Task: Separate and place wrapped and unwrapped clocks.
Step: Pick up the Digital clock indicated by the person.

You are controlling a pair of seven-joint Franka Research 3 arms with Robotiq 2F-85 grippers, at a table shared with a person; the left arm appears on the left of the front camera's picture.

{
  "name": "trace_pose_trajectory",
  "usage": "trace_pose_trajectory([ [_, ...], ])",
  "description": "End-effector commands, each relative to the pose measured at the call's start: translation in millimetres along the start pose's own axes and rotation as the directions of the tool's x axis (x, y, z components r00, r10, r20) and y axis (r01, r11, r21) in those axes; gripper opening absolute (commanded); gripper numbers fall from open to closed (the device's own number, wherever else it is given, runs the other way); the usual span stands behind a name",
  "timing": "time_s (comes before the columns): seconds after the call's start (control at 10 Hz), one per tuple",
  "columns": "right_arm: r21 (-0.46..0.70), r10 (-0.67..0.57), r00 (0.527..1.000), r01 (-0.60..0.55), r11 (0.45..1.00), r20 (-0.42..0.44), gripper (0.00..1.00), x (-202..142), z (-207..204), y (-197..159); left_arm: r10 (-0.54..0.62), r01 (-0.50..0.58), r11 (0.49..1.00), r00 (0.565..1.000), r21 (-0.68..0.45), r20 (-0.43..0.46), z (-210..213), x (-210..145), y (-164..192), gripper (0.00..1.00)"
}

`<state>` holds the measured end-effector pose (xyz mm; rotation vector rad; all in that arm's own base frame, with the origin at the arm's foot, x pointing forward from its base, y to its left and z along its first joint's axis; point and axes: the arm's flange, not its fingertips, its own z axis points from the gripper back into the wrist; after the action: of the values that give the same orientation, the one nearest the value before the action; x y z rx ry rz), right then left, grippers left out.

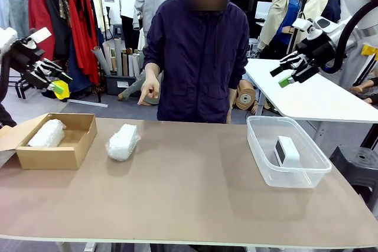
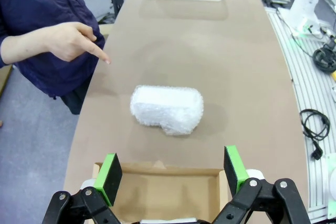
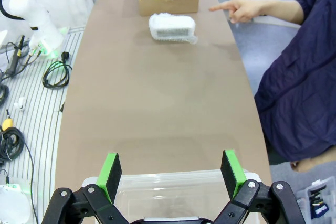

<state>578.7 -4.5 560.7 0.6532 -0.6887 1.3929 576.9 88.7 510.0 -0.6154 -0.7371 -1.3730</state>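
Already done: one wrapped clock (image 1: 47, 134) lies inside the cardboard box (image 1: 74, 156) at 9 o'clock on the worktop (image 1: 189, 199). The bare clock (image 1: 287, 150) stands in the clear plastic bin (image 1: 260, 149) at 3 o'clock.
Left to do: a second wrapped clock (image 1: 122, 141) lies loose on the worktop, just beside the box on its 3 o'clock side. It likely belongs in the box with the other.
Left end effector (image 1: 56, 81): hangs above the box, fingers spread wide, holding nothing.
Right end effector (image 1: 280, 77): raised above the bin, spread wide, empty.
Surroundings: a person stands at 12 o'clock at the far edge. The person's hand (image 1: 149, 91) points down toward the loose bundle.
In the way: nothing lies between the loose bundle and the box. The pointing hand is near and probably calls for care.
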Motion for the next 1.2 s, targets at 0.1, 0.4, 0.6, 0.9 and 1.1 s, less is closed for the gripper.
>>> trace_pose_trajectory([
  [0.1,0.005,0.009,1.000,-0.008,1.000,-0.017,1.00,2,0,3,0.087,-0.060,0.988,0.977,0.140,-0.195,-27,32,-17,1.00],
  [0.4,0.005,0.009,1.000,-0.008,1.000,-0.017,1.00,2,0,3,0.315,-0.217,0.912,0.914,0.349,-0.256,-64,59,-21,1.00],
  [0.6,0.005,0.009,1.000,-0.008,1.000,-0.017,1.00,2,0,3,0.346,-0.196,0.877,0.891,0.438,-0.295,-86,75,-27,1.00],
  [0.9,0.005,0.009,1.000,-0.008,1.000,-0.017,1.00,2,0,3,0.393,-0.136,0.818,0.842,0.558,-0.371,-118,83,-30,1.00],
  [1.1,0.005,0.009,1.000,-0.008,1.000,-0.017,1.00,2,0,3,0.401,-0.146,0.826,0.830,0.545,-0.386,-140,84,-32,1.00],
])
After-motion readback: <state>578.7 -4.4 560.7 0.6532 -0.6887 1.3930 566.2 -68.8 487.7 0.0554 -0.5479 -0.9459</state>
